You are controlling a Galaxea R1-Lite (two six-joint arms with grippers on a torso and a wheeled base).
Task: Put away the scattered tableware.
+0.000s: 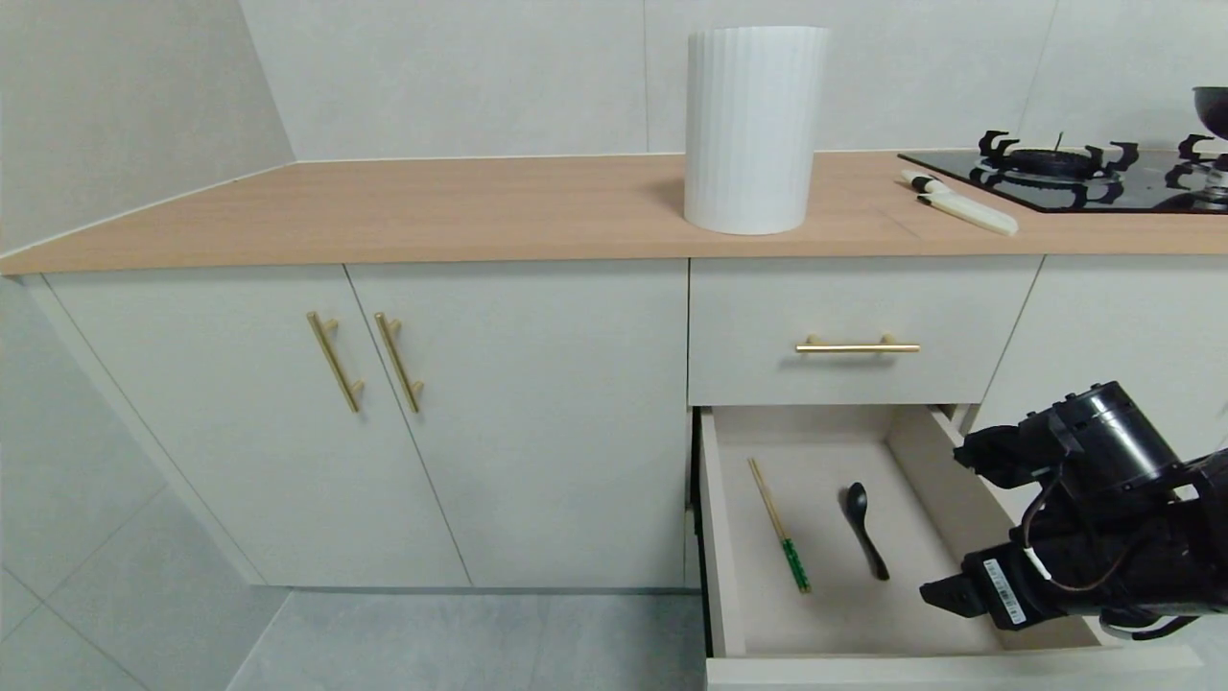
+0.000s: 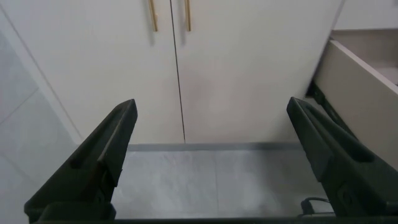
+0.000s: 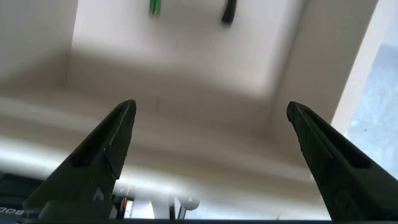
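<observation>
Knife (image 1: 959, 203) lies on the worktop (image 1: 432, 206) by the hob (image 1: 1074, 184), probably light, stiff and slick; grip its handle crosswise. Chopsticks (image 1: 779, 526) and spoon (image 1: 865, 544) sit in the open drawer (image 1: 720, 537). Left hand (image 2: 211, 107) and right hand (image 3: 210, 107) both gape, empty.

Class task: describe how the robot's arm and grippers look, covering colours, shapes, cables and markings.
The right arm is black, with a drum-like joint, thin dark cables looping beside it and a white barcode label. The left gripper and the right gripper each have two dark fingers tapering to blunt tips.
</observation>
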